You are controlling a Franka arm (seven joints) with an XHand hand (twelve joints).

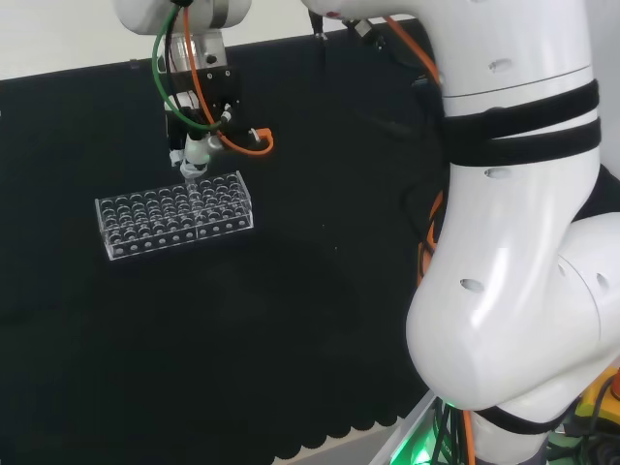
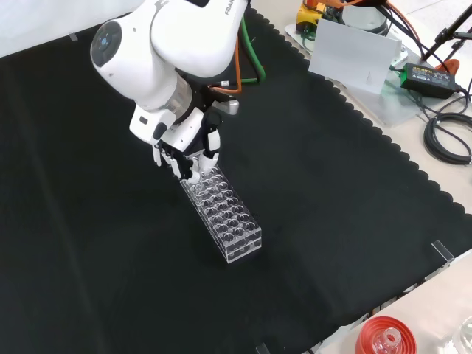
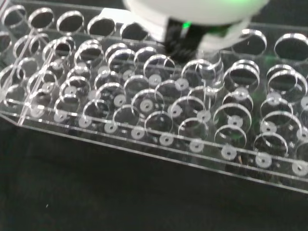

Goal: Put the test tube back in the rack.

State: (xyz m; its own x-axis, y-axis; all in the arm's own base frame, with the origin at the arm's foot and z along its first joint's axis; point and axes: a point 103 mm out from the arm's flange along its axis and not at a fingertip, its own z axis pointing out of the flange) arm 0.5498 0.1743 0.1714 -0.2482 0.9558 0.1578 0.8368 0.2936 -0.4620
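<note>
The clear rack [image 2: 222, 214] lies flat on the black cloth [image 2: 96, 243], well inside its scalloped border, with bare cloth open on every side; in the front view its long axis runs from about 11 o'clock to 5 o'clock. The hand [image 2: 190, 153] stands over the rack's far end in that view, fingers pointing down and drawn together round something slim, though whether they clamp the test tube [image 3: 208, 77] I cannot tell for certain. In the wrist view a clear upright tube wall shows just under the hand, standing among the rack's holes near its back rows. In the head view the hand [image 1: 194, 160] hovers at the rack's [image 1: 174, 215] far long edge, at about 12 o'clock from its middle. Beyond the cloth's edge, at 5 o'clock in the front view, sits a red ribbed ring [image 2: 386, 336]. The print "FRAN" is legible on the white arm in the front view.
</note>
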